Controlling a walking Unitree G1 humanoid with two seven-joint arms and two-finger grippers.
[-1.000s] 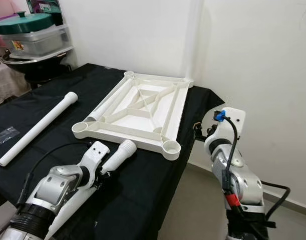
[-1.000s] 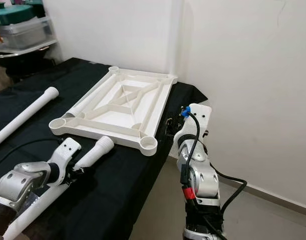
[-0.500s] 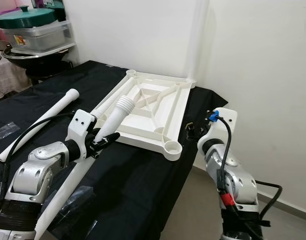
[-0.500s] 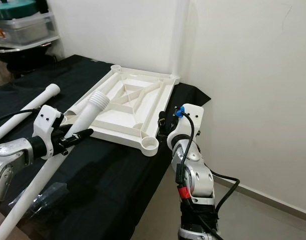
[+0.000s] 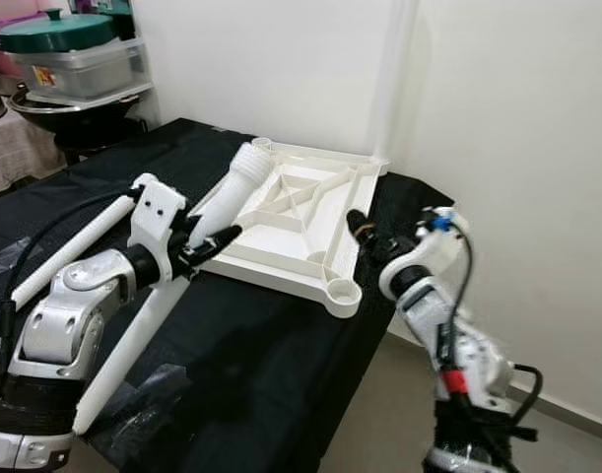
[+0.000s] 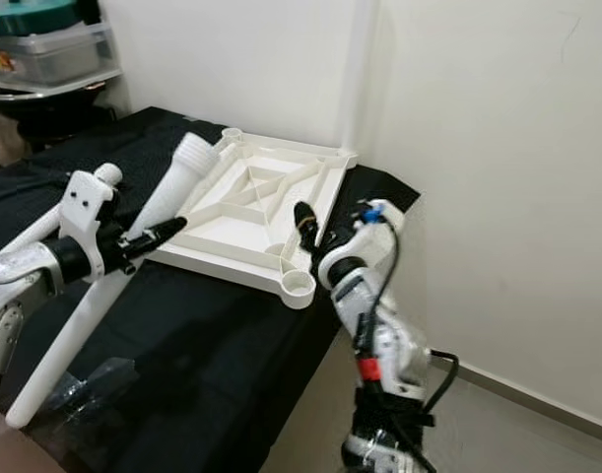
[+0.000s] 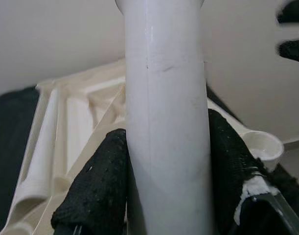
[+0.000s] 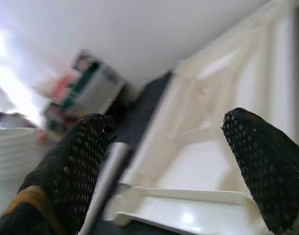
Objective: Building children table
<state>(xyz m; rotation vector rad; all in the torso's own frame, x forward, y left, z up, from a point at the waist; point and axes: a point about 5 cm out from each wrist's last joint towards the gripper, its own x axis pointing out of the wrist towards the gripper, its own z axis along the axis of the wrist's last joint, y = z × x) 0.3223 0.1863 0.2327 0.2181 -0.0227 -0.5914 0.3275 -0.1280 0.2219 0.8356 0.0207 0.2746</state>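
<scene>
Two black fingers of the left gripper [image 5: 207, 241] were clenched around a long white plastic table leg [image 5: 153, 305], lifted and tilted over the black-clothed table [image 5: 271, 345], its ribbed end above the upturned white plastic tabletop frame [image 5: 301, 212]. The right gripper [image 5: 365, 232] hovered at the frame's near right edge, fingers spread and empty (blurred). A second white leg [image 5: 69, 256] lay left.

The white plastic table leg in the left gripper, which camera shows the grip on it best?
The left wrist view: both black fingers clamp the white plastic table leg close up. The eye views show the whole leg tilted in the left gripper.
</scene>
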